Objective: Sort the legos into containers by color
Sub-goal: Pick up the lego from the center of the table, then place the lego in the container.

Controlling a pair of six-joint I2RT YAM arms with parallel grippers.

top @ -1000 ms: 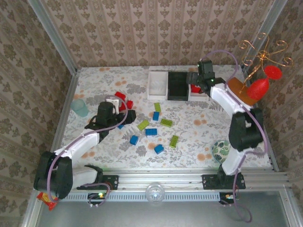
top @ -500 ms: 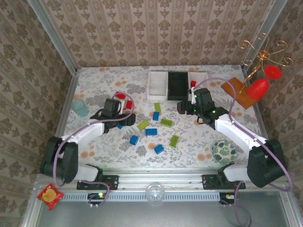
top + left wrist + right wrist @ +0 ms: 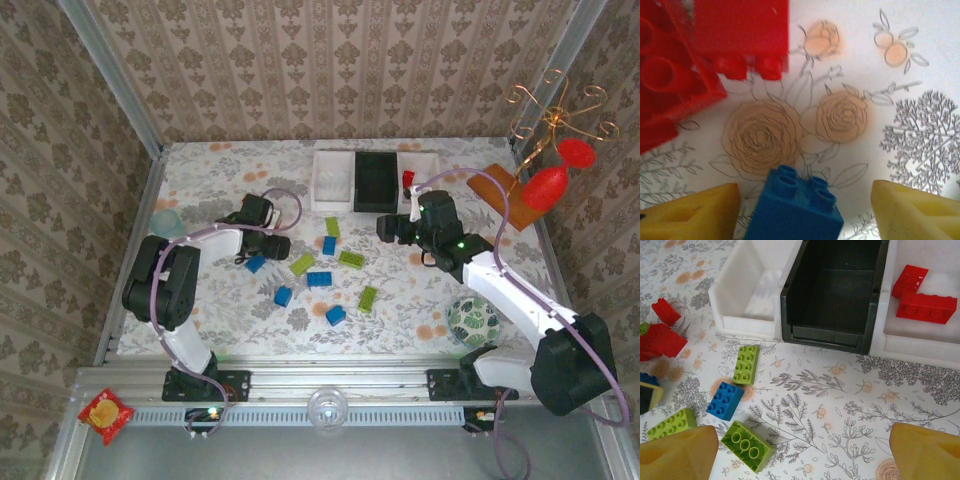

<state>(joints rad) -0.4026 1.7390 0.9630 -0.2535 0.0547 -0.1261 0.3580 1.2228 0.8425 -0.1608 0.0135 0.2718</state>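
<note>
A small blue brick [image 3: 795,207] stands on the floral table between the yellow fingers of my open left gripper [image 3: 805,215], which do not touch it. Red bricks [image 3: 740,35] lie just beyond it. From above, that gripper [image 3: 272,244] is left of centre by the blue brick [image 3: 256,263]. My right gripper [image 3: 386,228] hovers open and empty in front of the bins. The left white bin [image 3: 747,295] and black bin [image 3: 835,295] look empty. The right white bin [image 3: 920,345] holds two red bricks [image 3: 925,307]. Green [image 3: 302,264] and blue [image 3: 319,279] bricks lie scattered mid-table.
A pale teal cup [image 3: 168,225] stands at the left edge. An orange board [image 3: 505,195] with red ornaments [image 3: 545,187] on a gold wire stand sits at the right. A patterned ball [image 3: 472,320] rests by the right arm. Papered walls close in the table.
The right gripper has left the right white bin and moved out over the table in front of the bins. The left gripper has come down to the blue brick.
</note>
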